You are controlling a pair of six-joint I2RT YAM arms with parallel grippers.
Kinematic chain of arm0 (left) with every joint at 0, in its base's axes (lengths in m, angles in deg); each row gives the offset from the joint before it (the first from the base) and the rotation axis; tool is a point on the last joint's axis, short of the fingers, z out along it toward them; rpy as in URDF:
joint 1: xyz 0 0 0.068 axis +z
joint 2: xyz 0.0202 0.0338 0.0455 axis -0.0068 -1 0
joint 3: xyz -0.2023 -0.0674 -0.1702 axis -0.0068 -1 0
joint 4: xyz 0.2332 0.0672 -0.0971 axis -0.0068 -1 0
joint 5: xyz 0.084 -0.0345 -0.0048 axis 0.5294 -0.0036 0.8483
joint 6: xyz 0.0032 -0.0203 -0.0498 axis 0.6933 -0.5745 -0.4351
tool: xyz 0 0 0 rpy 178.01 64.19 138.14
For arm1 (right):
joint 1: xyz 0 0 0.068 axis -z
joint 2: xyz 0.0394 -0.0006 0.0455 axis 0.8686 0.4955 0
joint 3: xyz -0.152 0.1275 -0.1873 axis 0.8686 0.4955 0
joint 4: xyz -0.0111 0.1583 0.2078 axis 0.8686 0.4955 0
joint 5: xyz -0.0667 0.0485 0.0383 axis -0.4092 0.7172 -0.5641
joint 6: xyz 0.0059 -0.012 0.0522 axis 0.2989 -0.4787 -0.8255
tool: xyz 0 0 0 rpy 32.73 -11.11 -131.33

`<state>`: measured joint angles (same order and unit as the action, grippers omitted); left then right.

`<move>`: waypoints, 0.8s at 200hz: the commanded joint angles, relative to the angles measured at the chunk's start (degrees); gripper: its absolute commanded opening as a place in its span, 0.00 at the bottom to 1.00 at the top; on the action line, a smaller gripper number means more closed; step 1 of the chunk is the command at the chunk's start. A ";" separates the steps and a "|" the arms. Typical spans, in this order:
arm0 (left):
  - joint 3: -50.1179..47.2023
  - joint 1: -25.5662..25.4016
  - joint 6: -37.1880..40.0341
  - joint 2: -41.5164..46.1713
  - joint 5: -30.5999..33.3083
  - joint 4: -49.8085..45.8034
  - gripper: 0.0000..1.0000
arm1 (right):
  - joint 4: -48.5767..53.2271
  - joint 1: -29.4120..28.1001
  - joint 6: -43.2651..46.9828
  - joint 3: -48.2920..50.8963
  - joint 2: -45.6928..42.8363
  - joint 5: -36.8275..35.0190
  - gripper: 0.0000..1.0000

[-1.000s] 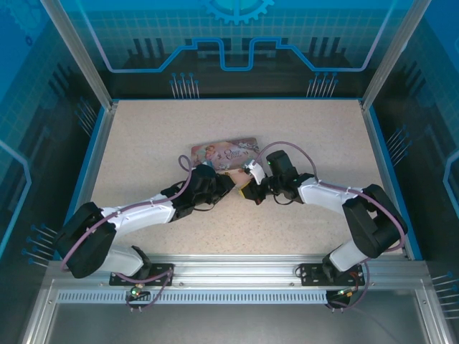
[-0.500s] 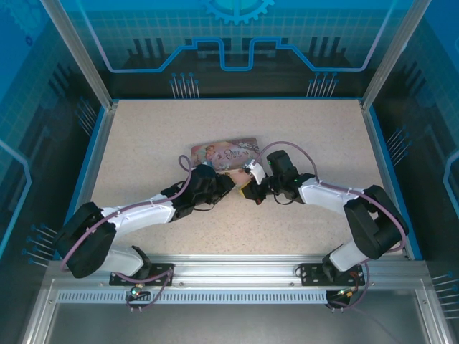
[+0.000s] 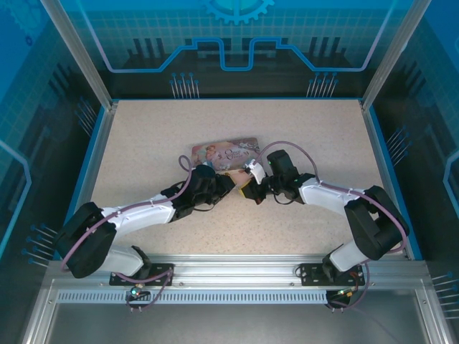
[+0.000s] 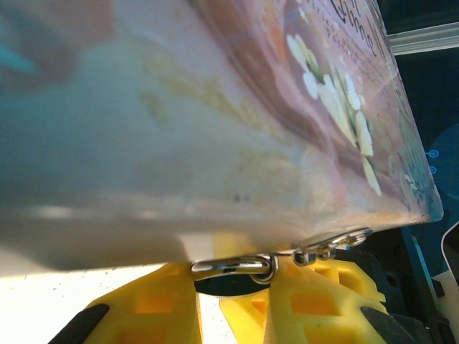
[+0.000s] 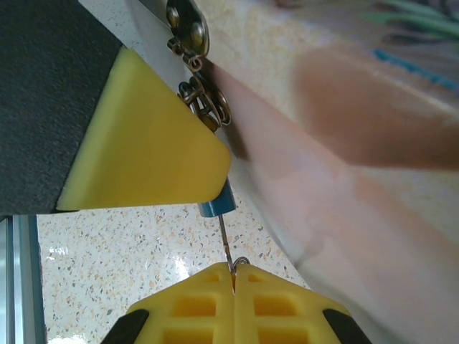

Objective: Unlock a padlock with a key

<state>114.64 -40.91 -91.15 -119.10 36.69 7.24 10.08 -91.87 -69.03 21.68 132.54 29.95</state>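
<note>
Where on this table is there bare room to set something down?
Bare: the far strip between the pink tin and back wall, both side margins, and the near strip between the arms. Crowded: centre, where left gripper and right gripper meet beside the tin.

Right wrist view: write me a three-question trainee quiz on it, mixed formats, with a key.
1. True or false: the right fingers are spread wide apart.
2. The thin key runs up to: A) the padlock, B) a cup, C) a drawer.
3. Fill in: the tin beside the padlock is ____ in colour.
Key: 1 false; 2 A; 3 pink.
</note>
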 commanded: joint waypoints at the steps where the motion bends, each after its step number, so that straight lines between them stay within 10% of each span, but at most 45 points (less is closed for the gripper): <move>1: 0.59 0.21 -1.51 -0.32 -4.10 3.38 0.00 | -2.25 -1.00 1.70 -0.45 0.17 0.02 0.00; 160: -0.03 0.12 -1.68 -0.24 -5.48 3.52 0.00 | -11.68 -1.17 -1.64 -1.10 -0.70 3.48 0.00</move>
<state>114.64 -40.36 -91.37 -119.32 35.88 8.79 5.65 -92.24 -69.27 21.68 132.54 29.32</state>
